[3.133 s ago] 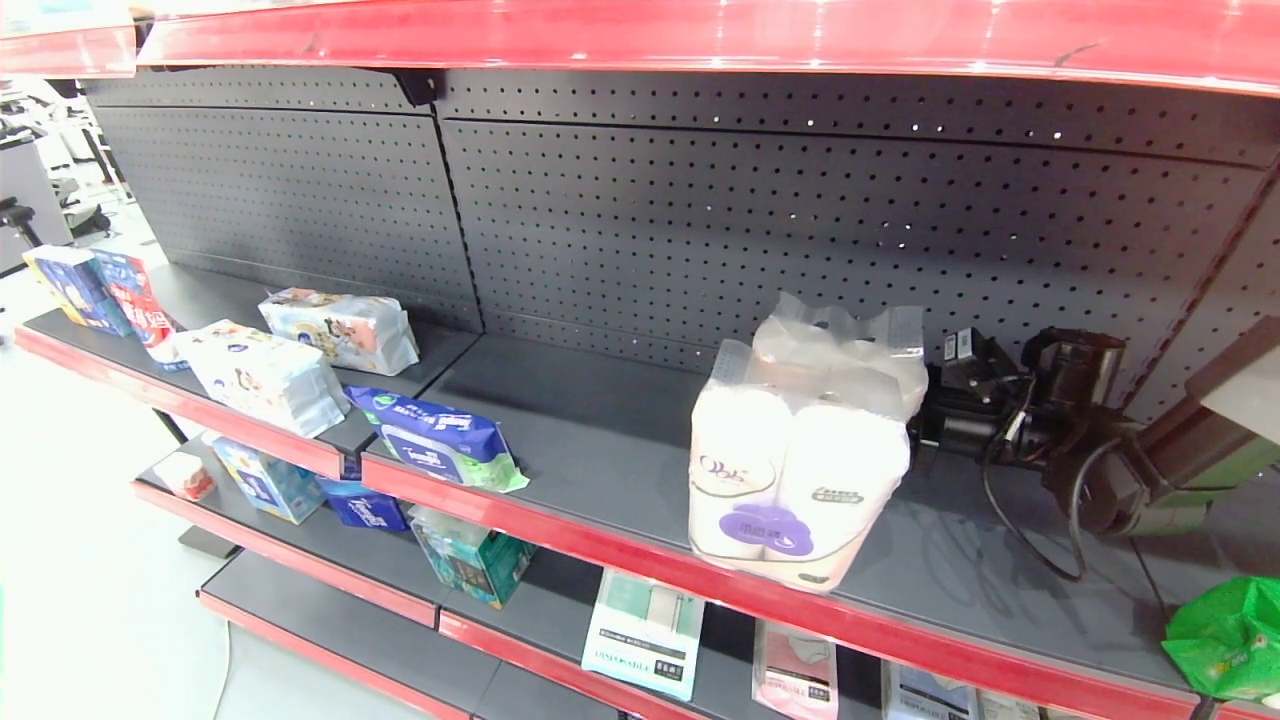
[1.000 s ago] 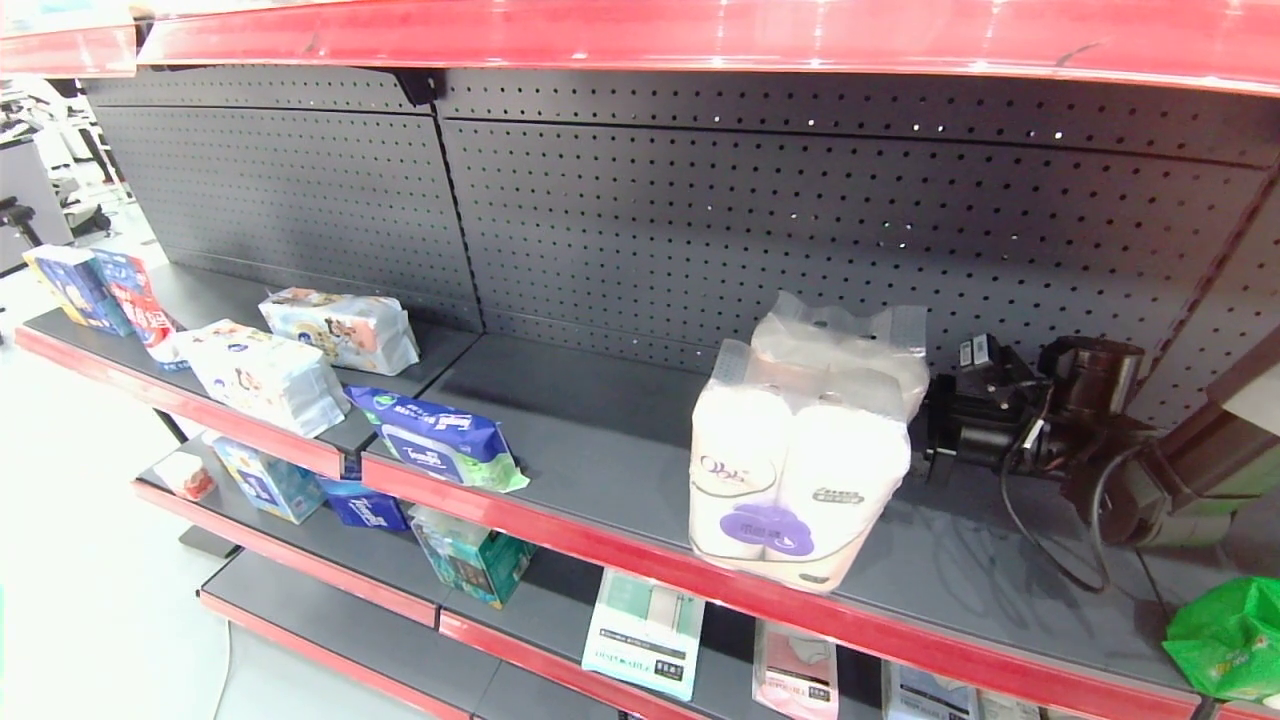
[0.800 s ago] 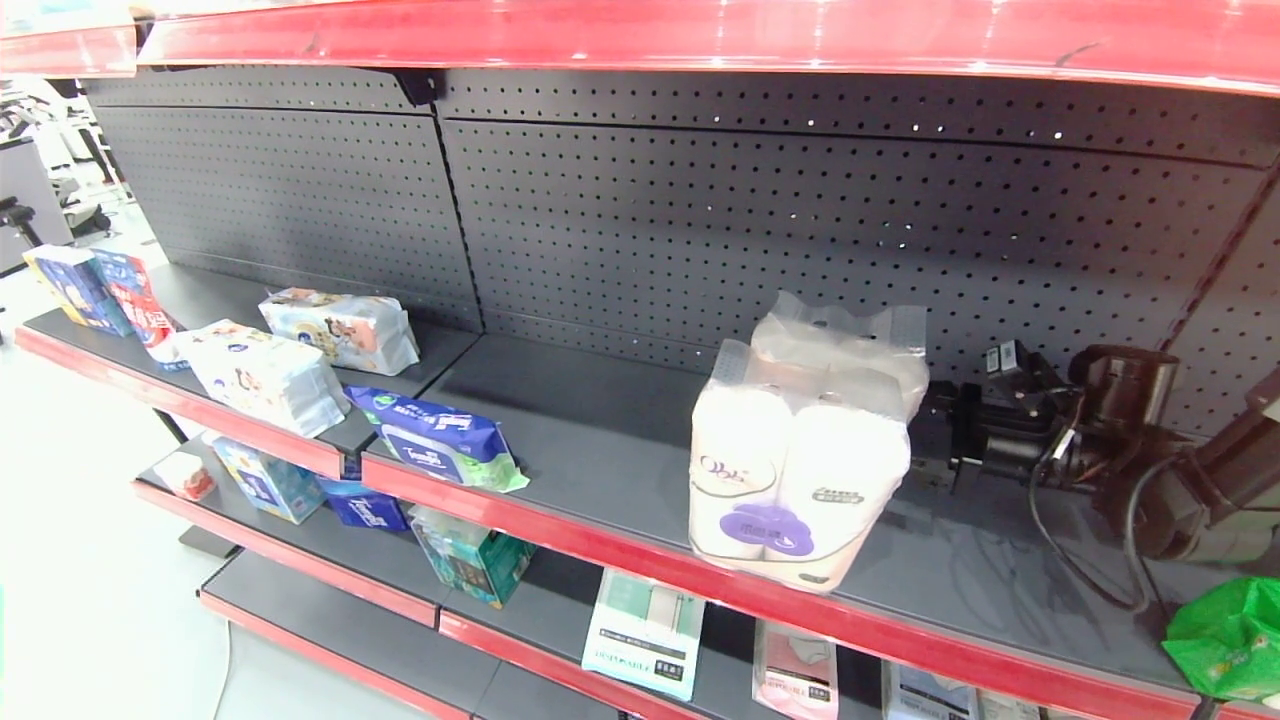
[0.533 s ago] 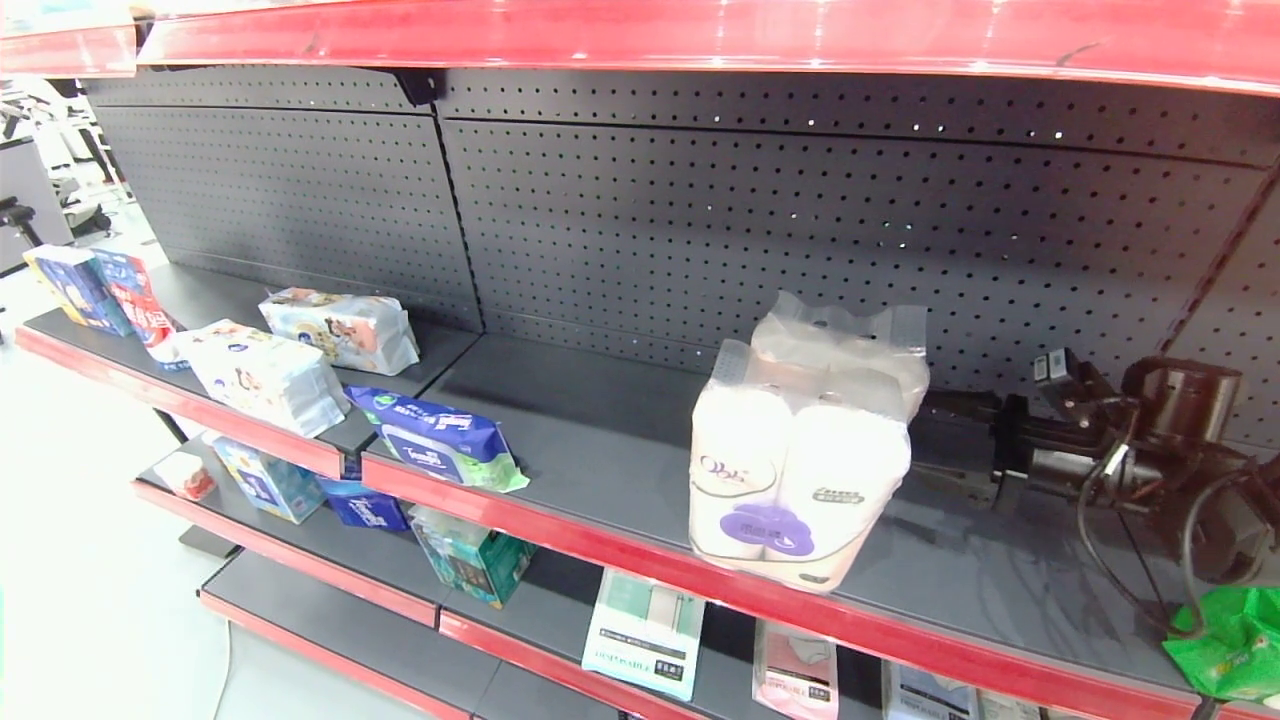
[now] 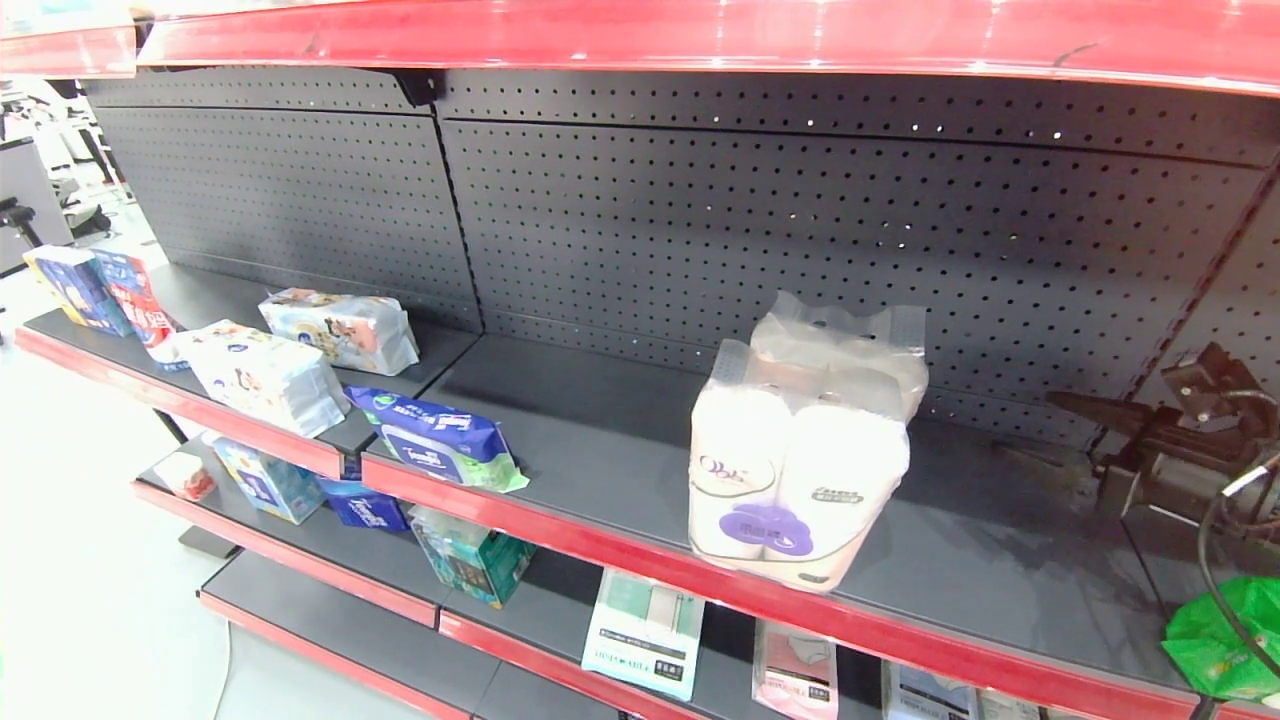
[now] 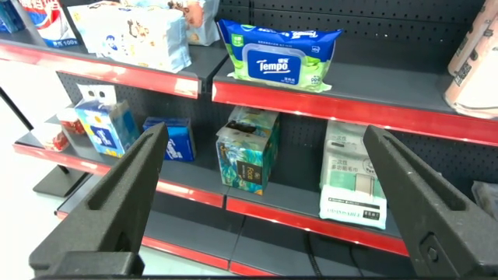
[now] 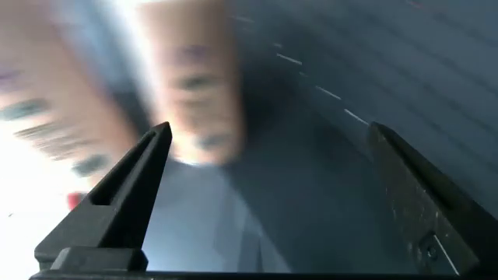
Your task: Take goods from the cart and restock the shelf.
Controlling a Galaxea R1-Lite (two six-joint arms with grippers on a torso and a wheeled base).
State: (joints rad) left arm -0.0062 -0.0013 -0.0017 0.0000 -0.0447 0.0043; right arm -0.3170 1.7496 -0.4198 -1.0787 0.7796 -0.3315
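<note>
Right wrist view, first finding: the right gripper [image 7: 270,132] has its jaws spread wide with nothing held between them, and pale rolls lie beyond them over dark shelf metal. Head view supplies the placing. That gripper sits above the right end of the middle shelf [image 5: 600,430], well apart from the toilet roll pack [image 5: 800,460]. The pack stands upright near the red front lip, with nothing touching it. On the same tier, leftwards, I note a wipes pack [image 5: 435,435] at the lip, a white tissue pack [image 5: 265,375] also at the lip, a second tissue pack [image 5: 340,328] behind it, and a blue box [image 5: 75,288] beside a red and blue box [image 5: 135,298] at the far end. A green bag [image 5: 1220,640] shows at the lower right edge; I cannot tell what it rests on. Left wrist view adds the left gripper [image 6: 264,131], likewise fully open and empty, facing the shelving from the front at the level of the tier below. On that lower tier I record a teal box [image 6: 247,148] beneath the wipes pack, a white and green packet [image 6: 354,183] just beside it, and a small blue carton [image 6: 105,124] further along.
</note>
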